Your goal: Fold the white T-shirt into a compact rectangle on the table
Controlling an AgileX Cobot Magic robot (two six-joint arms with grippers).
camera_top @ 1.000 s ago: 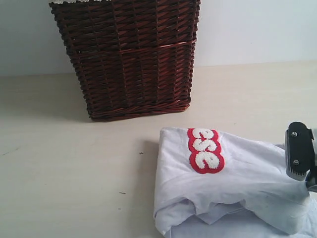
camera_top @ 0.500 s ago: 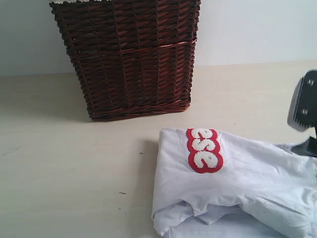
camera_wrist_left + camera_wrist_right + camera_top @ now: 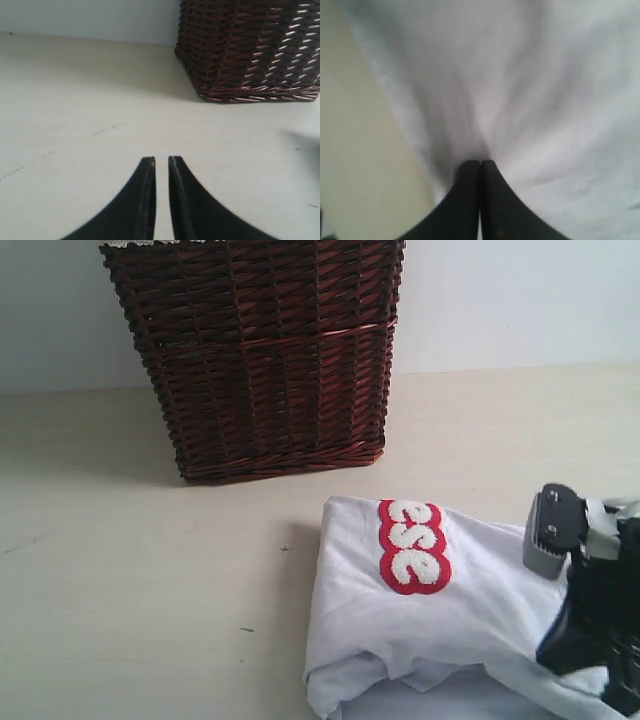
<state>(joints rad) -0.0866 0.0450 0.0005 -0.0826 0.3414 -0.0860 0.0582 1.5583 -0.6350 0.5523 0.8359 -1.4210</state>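
- Looking from the exterior view, the soft white cotton T-shirt [image 3: 470, 590] with fuzzy red-outlined letters [image 3: 413, 545] lies partly folded at five o'clock on the smooth pale beige desk [image 3: 120, 590]. Its near edge is loosely doubled.
- The dark woven wicker basket [image 3: 260, 350] stands apart at eleven o'clock before a plain pale wall [image 3: 520, 300].
- The right arm [image 3: 600, 610] bears down on the shirt's three o'clock side, probably to take cloth for another fold.
- Left wrist view: the left claw [image 3: 161, 159] hovers over bare desk, fingers almost together with a thin slit, holding nothing, apparently parked clear of the work.
- Right wrist view: the right claw [image 3: 480, 162] is closed tight on a pinch of shirt, where creases converge. Bare desk shows beside the cloth.
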